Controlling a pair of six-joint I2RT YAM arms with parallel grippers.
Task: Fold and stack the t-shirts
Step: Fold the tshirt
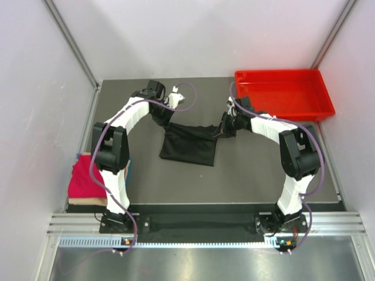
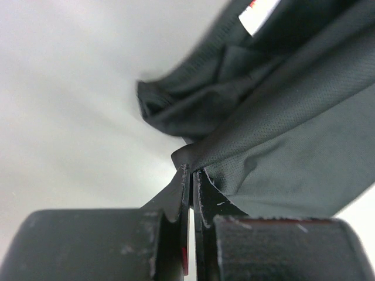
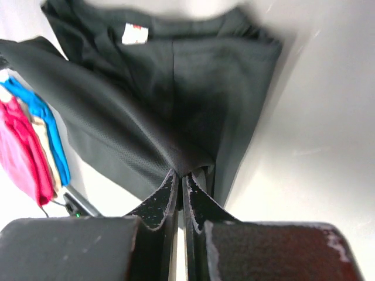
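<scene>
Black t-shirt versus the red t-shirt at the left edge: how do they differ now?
The black t-shirt is pinched by the left gripper and right gripper, jaws shut, mid-table; the red t-shirt lies untouched at the table's left edge. The black one hangs spread between them; the red one looks compactly folded. Both are soft cloth.

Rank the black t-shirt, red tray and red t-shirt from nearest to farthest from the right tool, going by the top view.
1. black t-shirt: pinched in the right tool, in the middle.
2. red tray: far right corner, behind the tool.
3. red t-shirt: near left side, farthest.
</scene>
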